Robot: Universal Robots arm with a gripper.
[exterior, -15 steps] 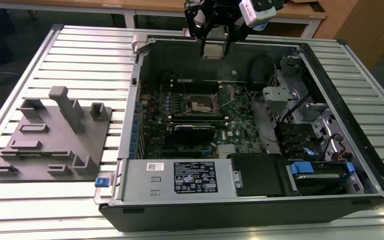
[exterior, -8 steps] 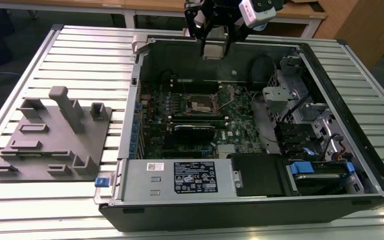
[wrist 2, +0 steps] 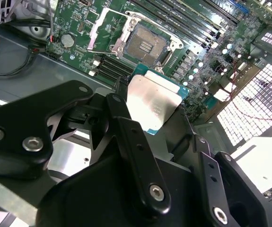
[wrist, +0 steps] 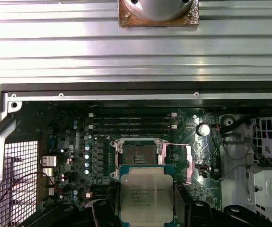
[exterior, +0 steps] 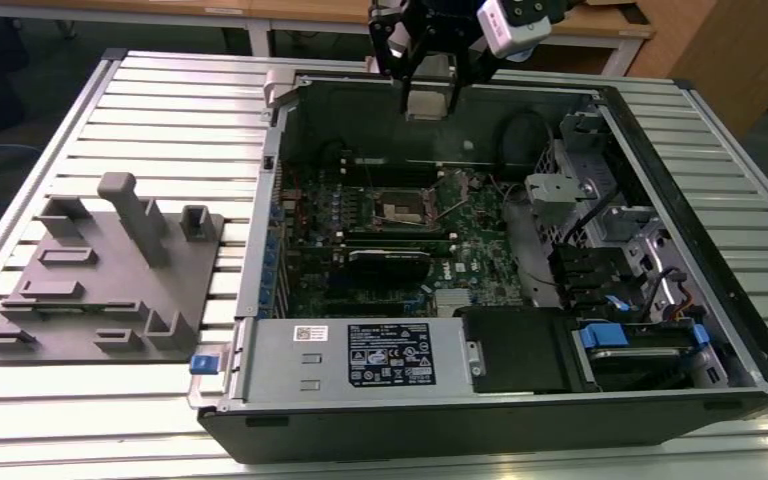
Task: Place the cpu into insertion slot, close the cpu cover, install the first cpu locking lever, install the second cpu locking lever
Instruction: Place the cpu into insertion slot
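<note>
Your gripper (wrist: 145, 210) is clamped on the cpu (wrist: 145, 194), well clear of the insertion slot (wrist: 139, 152); lower it skewed and you risk bent pins.

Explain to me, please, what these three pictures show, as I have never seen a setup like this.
One robot arm works over an opened computer case lying on a ribbed metal table. The exterior view comes from a camera off the arm; both wrist views come from cameras riding on the arm, looking past its gripper. The gripper is shut on a silvery processor chip, held in the air over the case. The chip's square socket on the green circuit board is empty. A grey holder plate lies on the table beside the case.
</note>
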